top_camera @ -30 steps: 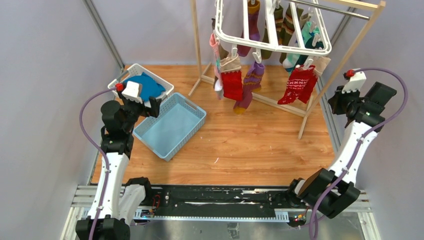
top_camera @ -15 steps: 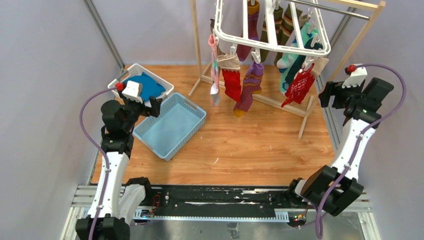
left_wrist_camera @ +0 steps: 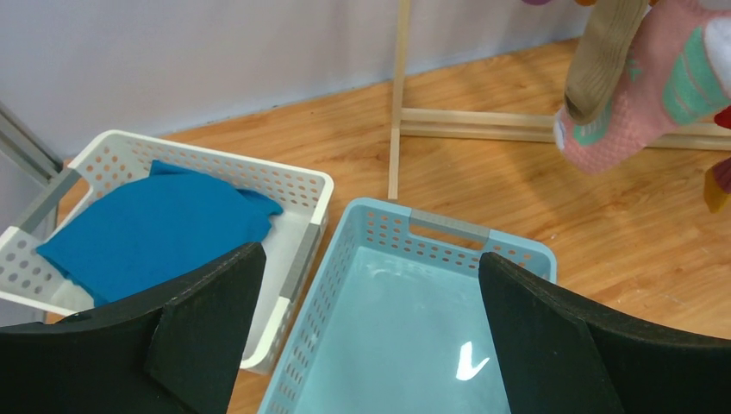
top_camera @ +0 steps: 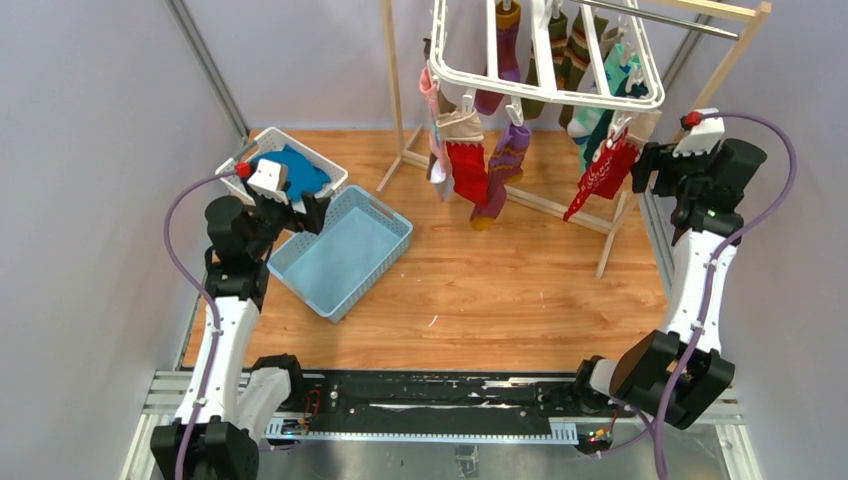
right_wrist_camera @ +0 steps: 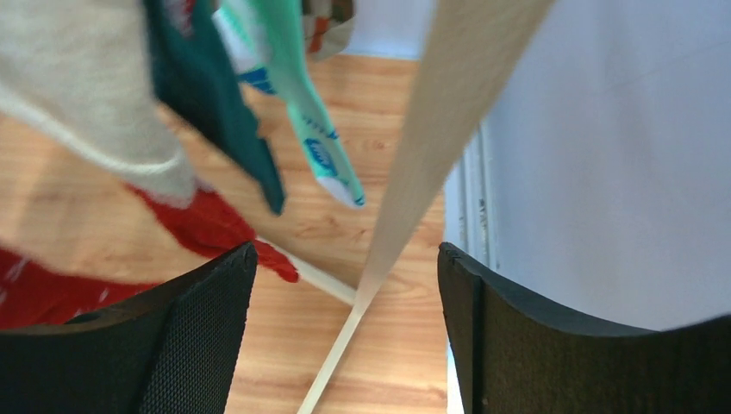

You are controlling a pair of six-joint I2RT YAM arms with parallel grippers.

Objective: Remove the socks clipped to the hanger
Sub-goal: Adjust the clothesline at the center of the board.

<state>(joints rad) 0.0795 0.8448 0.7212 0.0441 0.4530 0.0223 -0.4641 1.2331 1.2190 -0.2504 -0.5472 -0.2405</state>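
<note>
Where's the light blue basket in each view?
Top external: light blue basket on the floor, left of centre, beside the white basket.
Left wrist: bottom centre, white basket on its left.
Right wrist: not in view.
Shared landmark: the wooden rack.

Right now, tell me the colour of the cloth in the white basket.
The cloth is plain blue, seen best in the left wrist view.
</note>
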